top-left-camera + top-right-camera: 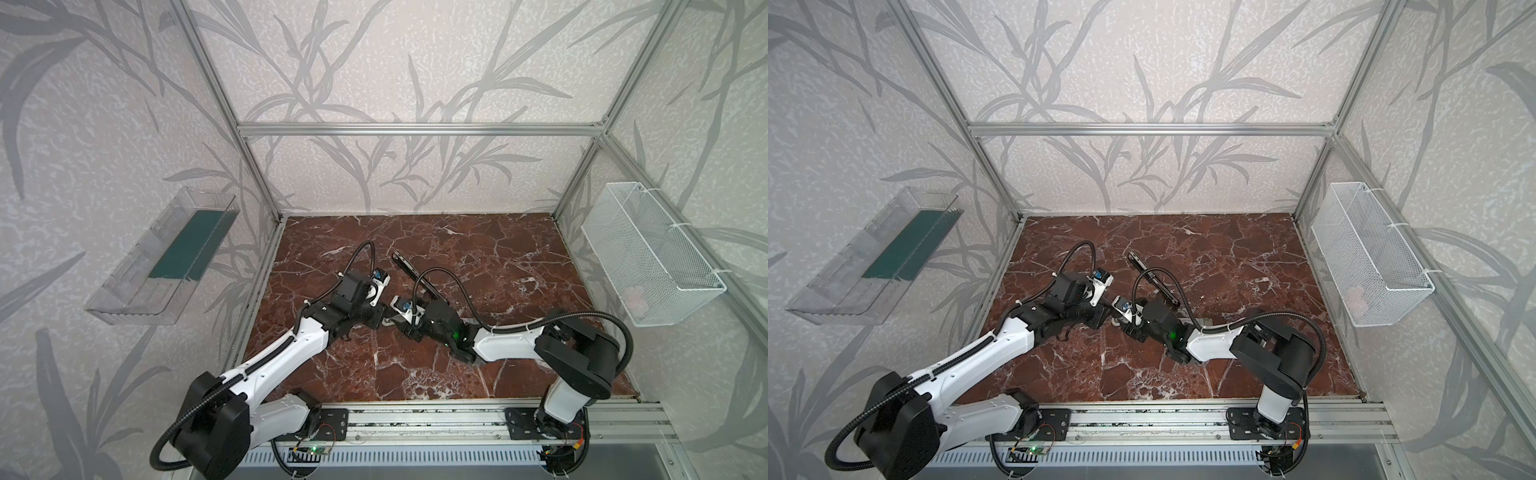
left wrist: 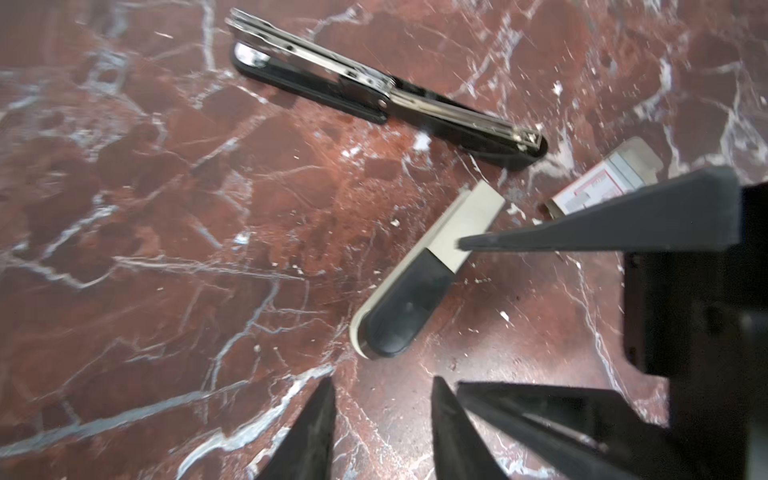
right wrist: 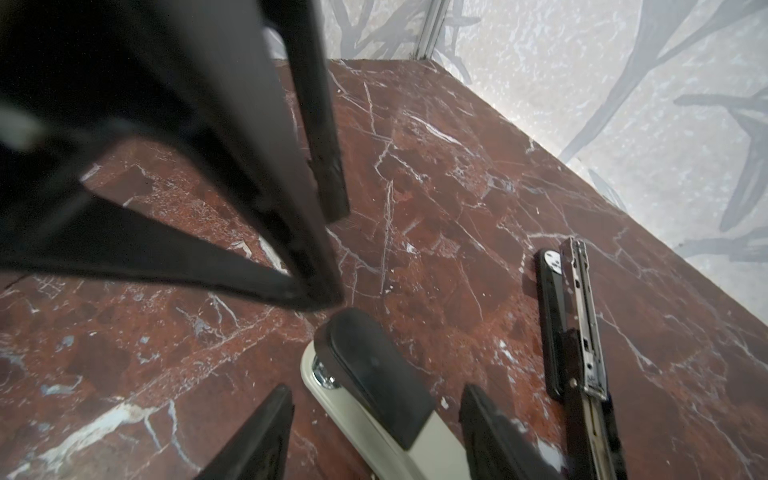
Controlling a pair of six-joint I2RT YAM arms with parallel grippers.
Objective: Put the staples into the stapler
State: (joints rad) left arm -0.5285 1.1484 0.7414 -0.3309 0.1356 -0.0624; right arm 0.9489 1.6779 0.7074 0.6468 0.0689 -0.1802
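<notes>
Diagonally, stapler [image 1: 409,270] opened flat, anvil end pointing back-left.

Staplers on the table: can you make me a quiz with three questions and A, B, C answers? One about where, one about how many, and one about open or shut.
1. Where is the beige stapler?
A. between the fingers of the right gripper
B. far off in a corner
C. up in the air

2. How many staplers lie on the table?
A. one
B. three
C. two

3. The black stapler is:
A. shut
B. folded open
C. standing on its end

Answers:
1 A: a finger shows on each side of it.
2 C: one is black and one is beige.
3 B: its silver rail lies bare.
</notes>
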